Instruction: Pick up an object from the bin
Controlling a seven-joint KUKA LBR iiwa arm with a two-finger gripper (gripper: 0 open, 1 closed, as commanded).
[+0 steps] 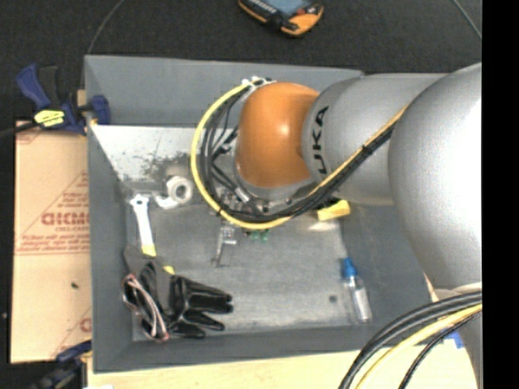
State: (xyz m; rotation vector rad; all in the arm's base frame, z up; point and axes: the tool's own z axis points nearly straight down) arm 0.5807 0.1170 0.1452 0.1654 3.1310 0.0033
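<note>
While the tool (225, 245) is hanging low over a bare grey patch near the middle of the bin (146, 87), I cannot tell if it is open or closed. It is poking out, small and thin, from under the round orange cap (272, 144) on the arm (405, 152).

A white stick (143, 225) is lying to the left of the tool, apart from it. It is pointing almost straight up and down in the view, with its wider end at the top. A roll (177, 190) of white tape is sitting just beside that top end, close to the bin's back slope.

A black glove (195, 302) is lying down and to the left of the tool, with its fingers pointing right. A bunch of pink and black wires (146, 302) is lying against the glove, in the bin's near left corner.

A tiny green bit (258, 235) is showing just right of the tool, and I cannot tell what it is. Further right, a yellow block (332, 211) is peeking out from under the arm. A pen (354, 288) with a blue end is lying tilted near the bin's right side, well apart from the tool.

The big silver arm is reaching in from the right and is covering the bin's far right part. Black and yellow cables (203, 160) are looping around the orange cap.

Outside the bin, past its back wall, an orange and black gadget (281, 8) with a small screen is lying on the dark floor (162, 14).
</note>
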